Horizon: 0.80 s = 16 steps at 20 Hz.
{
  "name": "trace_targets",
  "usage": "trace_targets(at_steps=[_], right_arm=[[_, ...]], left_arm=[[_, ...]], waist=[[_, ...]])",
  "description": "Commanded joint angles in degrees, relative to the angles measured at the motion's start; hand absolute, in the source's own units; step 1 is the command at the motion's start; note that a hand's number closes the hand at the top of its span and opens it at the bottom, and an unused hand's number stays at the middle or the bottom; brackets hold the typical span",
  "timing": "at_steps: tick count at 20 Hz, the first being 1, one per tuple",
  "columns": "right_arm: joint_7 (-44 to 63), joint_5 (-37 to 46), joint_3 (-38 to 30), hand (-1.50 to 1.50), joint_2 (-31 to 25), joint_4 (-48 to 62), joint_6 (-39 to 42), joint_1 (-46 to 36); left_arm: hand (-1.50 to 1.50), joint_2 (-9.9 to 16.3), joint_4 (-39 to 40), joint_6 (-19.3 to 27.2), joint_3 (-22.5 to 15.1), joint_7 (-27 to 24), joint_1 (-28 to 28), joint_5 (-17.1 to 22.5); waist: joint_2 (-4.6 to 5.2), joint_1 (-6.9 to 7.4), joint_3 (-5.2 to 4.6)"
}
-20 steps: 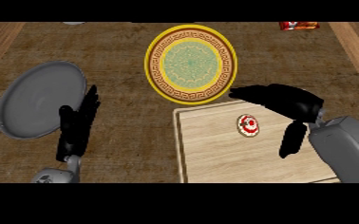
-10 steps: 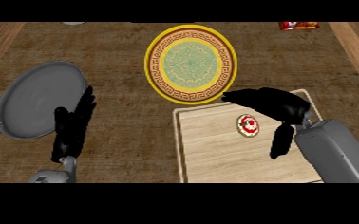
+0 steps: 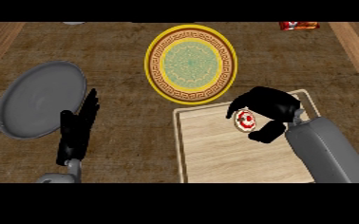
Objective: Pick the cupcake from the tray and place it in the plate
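On tray [image 3: 210, 147]: one cupcake [image 3: 245, 120]

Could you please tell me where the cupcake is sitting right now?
In the head view, the cupcake sits on the wooden tray at right, near its upper edge, between the right hand's fingers and thumb, below the yellow-rimmed plate.

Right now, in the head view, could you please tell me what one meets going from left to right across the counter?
Grey dish → left hand → yellow plate → cupcake on the tray → right hand → red packet.
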Motion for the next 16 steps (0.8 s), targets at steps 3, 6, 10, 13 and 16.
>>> trace_targets(at_steps=[3, 6, 10, 13, 16], right_arm=[[-7.54, 4.75, -0.62, 1.5, -0.37, 2.43, -4.93, 0.09], [-3.6, 5.99, -1.31, 1.5, 3.32, -0.71, -5.49, 1.17], [21.04, 9.03, -3.48, 1.5, 20.87, 6.05, -11.18, -7.31], [31.78, 8.88, -4.81, 1.5, 21.7, 7.77, -17.92, -8.23], [42.19, 9.97, -5.54, 1.5, 21.91, 9.22, -25.81, -13.49]], left_arm=[[0.0, -2.03, -0.31, 0.75, 0.32, 1.69, -1.67, -1.95], [0.0, -1.9, -1.14, 0.3, 0.96, 2.45, -1.22, -2.58], [0.0, -1.69, 0.01, -0.84, 0.58, 1.46, -2.76, -1.36], [0.0, -1.67, -0.99, -2.02, -1.08, 1.26, -2.26, -1.7], [0.0, -1.25, -0.76, -2.59, -1.23, 1.42, -3.46, -1.89]], waist=[[0.0, -0.07, 0.0], [-0.05, -0.17, -0.01], [0.47, 1.65, -0.16], [0.85, 4.37, -0.21], [0.99, 6.11, -0.13]])
